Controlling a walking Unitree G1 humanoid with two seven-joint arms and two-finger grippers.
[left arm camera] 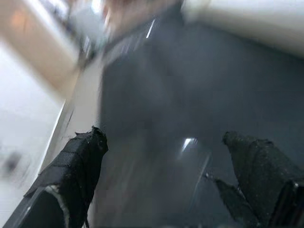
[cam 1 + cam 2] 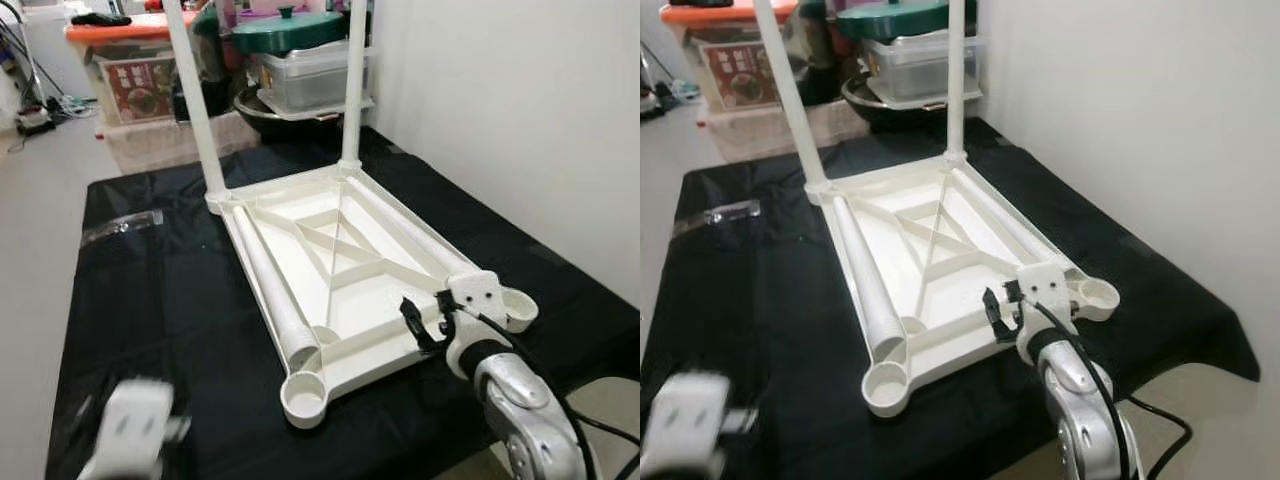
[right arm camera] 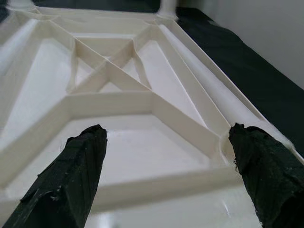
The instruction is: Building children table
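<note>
Tabletop (image 2: 340, 270) is lying upside down on the black cloth (image 2: 150, 310), ribs facing up. Two white legs (image 2: 195, 100) are standing upright in the sockets at its far corners, and two more loose legs (image 2: 270, 290) are lying flat inside it along its long sides. Right gripper (image 3: 168, 156) is hovering over the tabletop's near edge, its black fingers (image 3: 71, 175) spread wide and gripping nothing. Left gripper (image 1: 166, 175) is hanging over the cloth off the tabletop's near left corner, blurred, jaws apart and empty. Beyond the tabletop's far end, plastic boxes (image 2: 310, 75) and a dark pan (image 2: 280, 115) are sitting stacked.
</note>
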